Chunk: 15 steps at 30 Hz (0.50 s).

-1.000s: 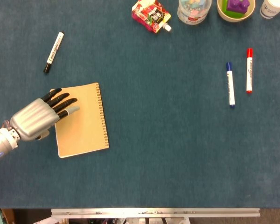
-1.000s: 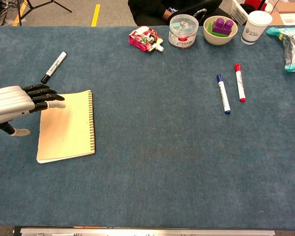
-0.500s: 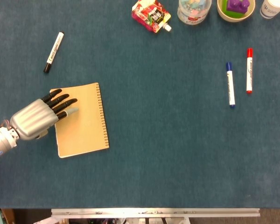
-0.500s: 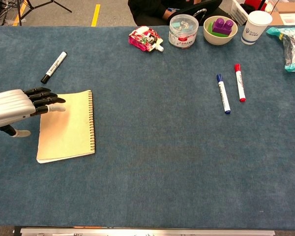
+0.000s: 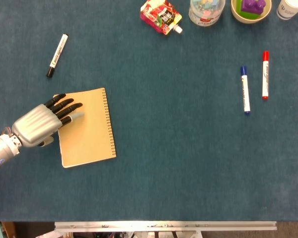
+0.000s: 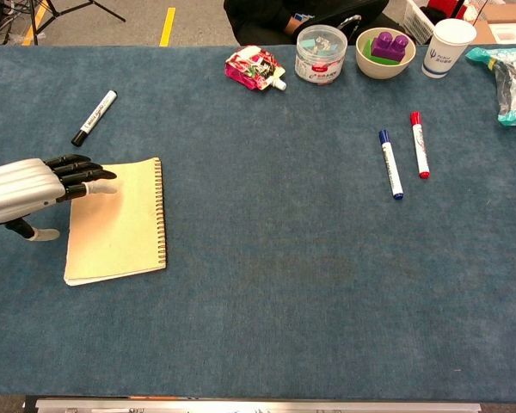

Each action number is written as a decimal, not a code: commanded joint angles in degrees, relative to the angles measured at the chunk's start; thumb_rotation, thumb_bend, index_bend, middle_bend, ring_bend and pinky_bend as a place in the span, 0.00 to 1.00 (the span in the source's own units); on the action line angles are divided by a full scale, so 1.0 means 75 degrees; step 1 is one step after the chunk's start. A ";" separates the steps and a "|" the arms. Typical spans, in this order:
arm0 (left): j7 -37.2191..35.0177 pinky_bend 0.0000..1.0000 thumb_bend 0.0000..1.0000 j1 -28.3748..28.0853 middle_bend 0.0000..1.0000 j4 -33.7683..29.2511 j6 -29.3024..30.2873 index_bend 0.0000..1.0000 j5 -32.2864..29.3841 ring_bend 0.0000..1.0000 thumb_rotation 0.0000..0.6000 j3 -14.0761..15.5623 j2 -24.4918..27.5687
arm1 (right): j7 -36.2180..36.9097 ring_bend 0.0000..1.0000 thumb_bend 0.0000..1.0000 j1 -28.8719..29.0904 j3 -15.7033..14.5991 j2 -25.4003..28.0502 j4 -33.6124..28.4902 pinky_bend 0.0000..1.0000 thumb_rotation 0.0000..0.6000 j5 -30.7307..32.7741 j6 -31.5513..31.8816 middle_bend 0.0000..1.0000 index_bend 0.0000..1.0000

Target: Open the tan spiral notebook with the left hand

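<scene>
1. Descent is the main change: the left hand (image 5: 36,126) has sunk a little over the last second, and about as much of it overlaps the tan spiral notebook (image 5: 87,128) as before. Its fingers (image 5: 65,109) are stretched out flat and slightly apart, holding nothing, with the tips over the cover's free-edge corner at 10 o'clock.
2. Cover closed, spiral binding along the 3 o'clock side; the notebook lies flat on the blue table (image 5: 179,148), left of centre. Judging by this, opening has not begun, and the hand seems to be lining up on the free edge at 9 o'clock.
3. Neighbours: a black marker (image 5: 57,55) lies at 11 o'clock from the notebook, apart from it; a blue marker (image 5: 245,90) and red marker (image 5: 265,75) sit well off at 3 o'clock.
4. Nothing blocks the cover's swing toward 3 o'clock.
5. Right hand is not seen in either view.
</scene>
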 commanded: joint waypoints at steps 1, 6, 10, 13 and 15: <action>-0.0049 0.00 0.19 -0.0011 0.03 0.0057 -0.0001 0.09 -0.0010 0.00 1.00 0.0000 -0.0049 | -0.0015 0.15 0.22 -0.0014 0.0001 0.0011 -0.0014 0.27 1.00 0.0005 0.0021 0.25 0.24; -0.0212 0.00 0.19 -0.0033 0.03 0.0123 0.0023 0.09 -0.0018 0.00 1.00 0.0003 -0.0158 | -0.0024 0.15 0.22 -0.0046 -0.0002 0.0020 -0.0023 0.27 1.00 0.0011 0.0068 0.25 0.24; -0.0391 0.00 0.19 -0.0085 0.03 0.0078 0.0005 0.09 -0.0031 0.00 1.00 0.0001 -0.0220 | -0.0012 0.15 0.22 -0.0066 0.0003 0.0017 -0.0005 0.27 1.00 0.0019 0.0100 0.25 0.24; -0.0531 0.00 0.19 -0.0133 0.03 0.0049 -0.0022 0.09 -0.0060 0.00 1.00 -0.0020 -0.0277 | 0.0009 0.15 0.22 -0.0084 0.0009 0.0013 0.0017 0.27 1.00 0.0026 0.0130 0.25 0.24; -0.0622 0.00 0.19 -0.0167 0.03 0.0014 -0.0035 0.09 -0.0085 0.00 1.00 -0.0042 -0.0307 | 0.0024 0.15 0.22 -0.0094 0.0013 0.0010 0.0039 0.27 1.00 0.0033 0.0145 0.25 0.24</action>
